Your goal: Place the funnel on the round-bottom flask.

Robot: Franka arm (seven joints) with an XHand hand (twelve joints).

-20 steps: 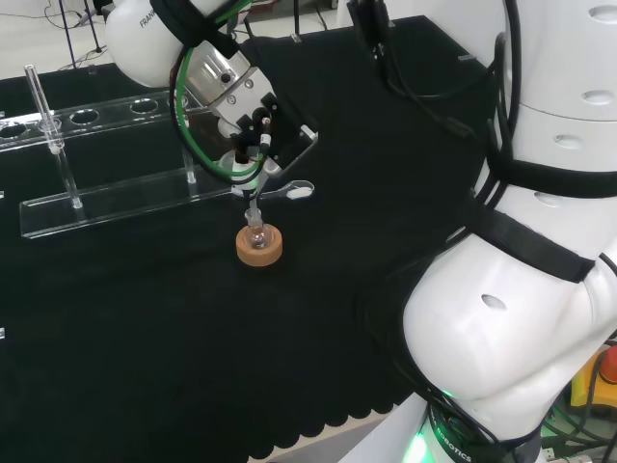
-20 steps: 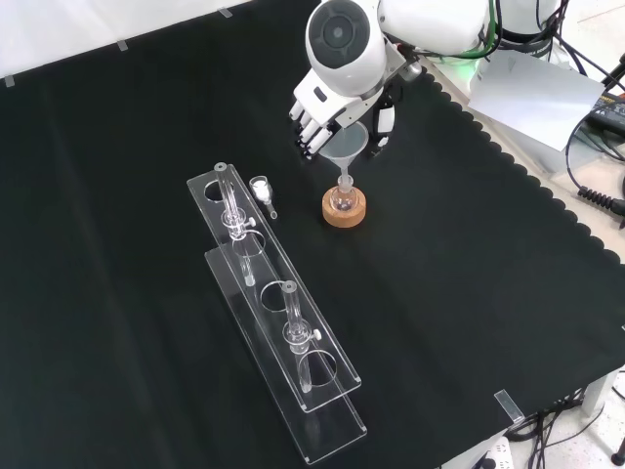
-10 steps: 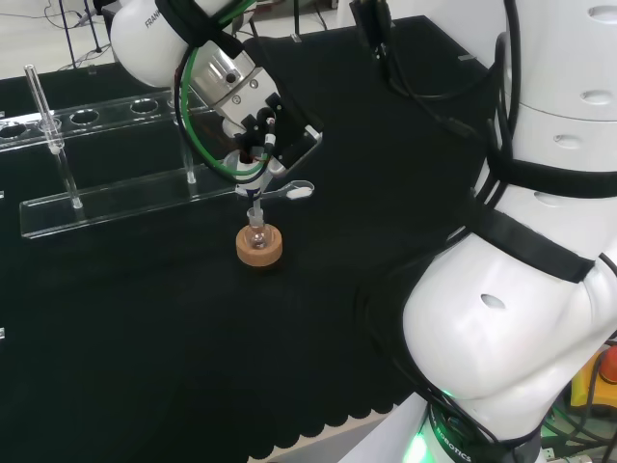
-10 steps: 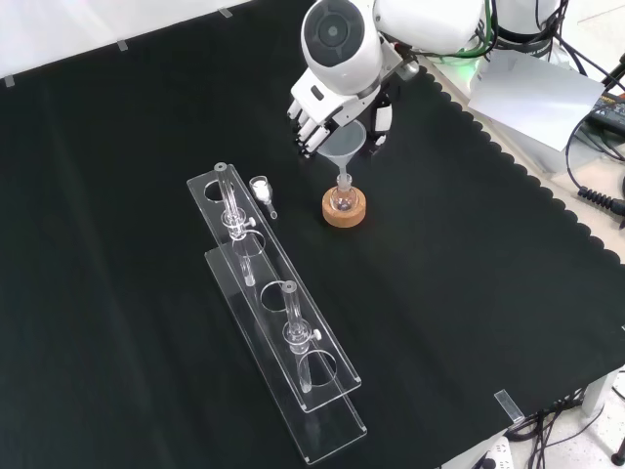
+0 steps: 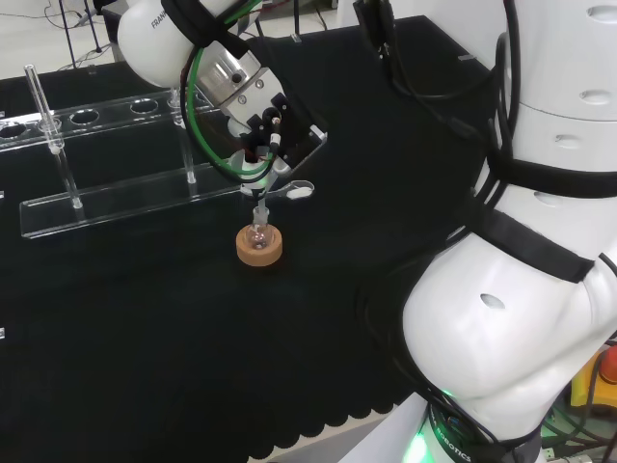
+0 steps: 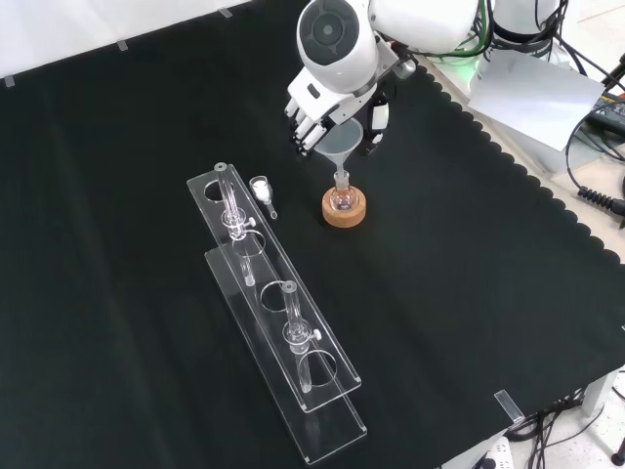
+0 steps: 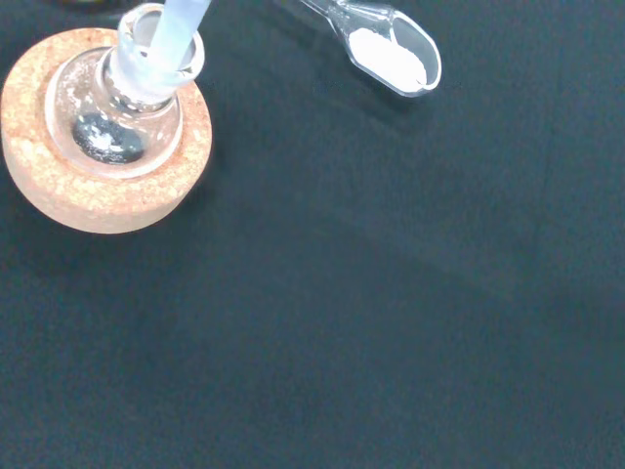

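1. Hand (image 6: 322, 107) sits just above the flask in my front view, fingers curled down around the rim of the clear funnel (image 6: 341, 145), pinching it from both sides so the stem hangs straight down.
2. Funnel stem is already in the neck of the round-bottom flask (image 7: 127, 112); my wrist view shows the stem (image 7: 176, 24) entering the mouth, slightly off to one side of it, not centred.
3. Flask rests in a cork ring stand (image 6: 345, 208), which keeps the round base upright while I load it from above.
4. I judge the funnel as not yet released: the cone looks held up by the fingers, and I cannot tell whether it rests on the neck.
5. Small glass scoop with white powder (image 7: 391, 57) lies on the black cloth near the stand, apart from it, probably staged for later filling.
6. Clear acrylic rack (image 6: 278, 318) with glass tubes stands on the tabletop to the left in the front view, well clear of the hand.
7. Next I'd expect to spread the fingers and lift straight up, to avoid tipping the flask.
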